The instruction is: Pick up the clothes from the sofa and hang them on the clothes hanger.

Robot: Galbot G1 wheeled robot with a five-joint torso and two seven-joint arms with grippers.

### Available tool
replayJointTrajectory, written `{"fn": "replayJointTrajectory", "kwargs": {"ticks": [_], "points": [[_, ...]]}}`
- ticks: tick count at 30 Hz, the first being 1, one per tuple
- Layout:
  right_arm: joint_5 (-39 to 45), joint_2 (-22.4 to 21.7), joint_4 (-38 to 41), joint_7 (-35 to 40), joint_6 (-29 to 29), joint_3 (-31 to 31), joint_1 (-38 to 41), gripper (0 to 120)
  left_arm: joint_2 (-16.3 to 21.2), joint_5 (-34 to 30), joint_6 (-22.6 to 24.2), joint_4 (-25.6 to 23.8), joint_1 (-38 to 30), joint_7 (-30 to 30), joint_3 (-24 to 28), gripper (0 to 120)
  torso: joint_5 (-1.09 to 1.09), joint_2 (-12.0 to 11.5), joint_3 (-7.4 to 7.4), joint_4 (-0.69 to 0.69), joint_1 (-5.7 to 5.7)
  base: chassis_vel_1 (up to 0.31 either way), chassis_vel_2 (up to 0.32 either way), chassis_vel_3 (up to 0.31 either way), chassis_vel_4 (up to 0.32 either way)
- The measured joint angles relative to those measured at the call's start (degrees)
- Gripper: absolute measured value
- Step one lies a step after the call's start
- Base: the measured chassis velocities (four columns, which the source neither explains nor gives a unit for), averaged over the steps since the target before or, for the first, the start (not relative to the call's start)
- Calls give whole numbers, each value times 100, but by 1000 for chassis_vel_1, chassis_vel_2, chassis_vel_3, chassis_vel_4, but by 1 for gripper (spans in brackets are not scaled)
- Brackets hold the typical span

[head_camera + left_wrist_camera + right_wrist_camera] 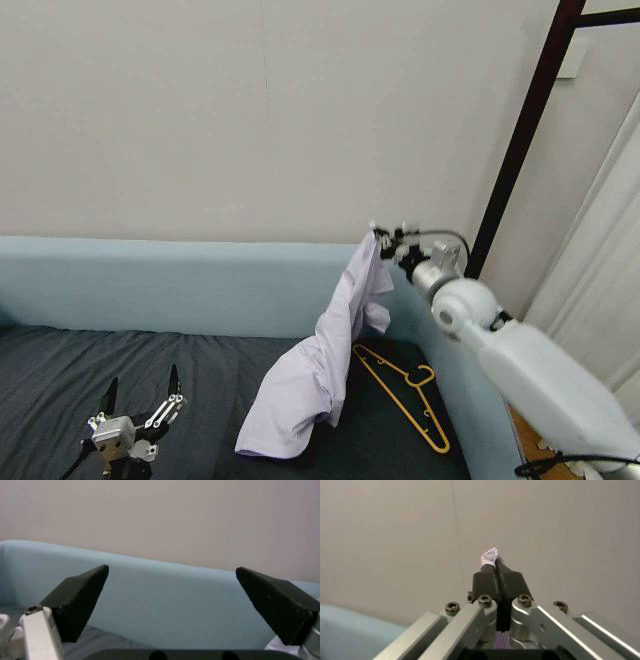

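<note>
A pale lilac shirt (318,375) hangs from my right gripper (378,238), which is shut on its top edge above the sofa's back. The shirt's lower part still lies on the dark seat cushion (60,370). In the right wrist view a pinch of striped fabric (491,557) sticks out between the closed fingers (485,583). A yellow clothes hanger (405,390) lies flat on the seat beside the shirt, near the sofa's right arm. My left gripper (142,392) stands open low over the seat at the left, its black pads (80,600) wide apart and holding nothing.
The light blue sofa back (180,285) runs along a plain wall. A dark clothes rack post (520,140) rises at the right behind the sofa, next to a pale curtain (600,260).
</note>
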Motion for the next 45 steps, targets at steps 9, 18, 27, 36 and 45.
{"fn": "replayJointTrajectory", "kwargs": {"ticks": [9, 18, 27, 36, 45], "points": [[546, 56, -45, -291, 344, -240, 1500, 0, 27, -85, -19, 44, -34, 2, -27, 100, -1, 0, 0, 0, 0, 0, 0, 0, 0], [282, -814, 928, -372, 485, -494, 536, 0, 6, -100, -70, 156, -126, 5, 18, 100, 5, 0, 0, -2, 0, 0, 0, 0, 0], [-1281, -1875, 1621, -1296, 613, -254, -3200, 0, 4, -107, -60, 218, -257, 23, 71, 100, -1, 1, -1, -2, -1, 0, 0, 0, 0], [-2563, -1895, 1100, -2211, 409, 149, -4945, 0, 37, -123, -58, 256, -269, 27, 56, 100, 1, 0, -1, 1, -1, 0, 0, 0, 0], [-3413, -1853, 820, -3025, -309, 482, -5585, 0, 63, -144, -51, 309, -318, 24, 58, 100, 0, 0, -1, -1, -1, 0, 0, 0, 0]]}}
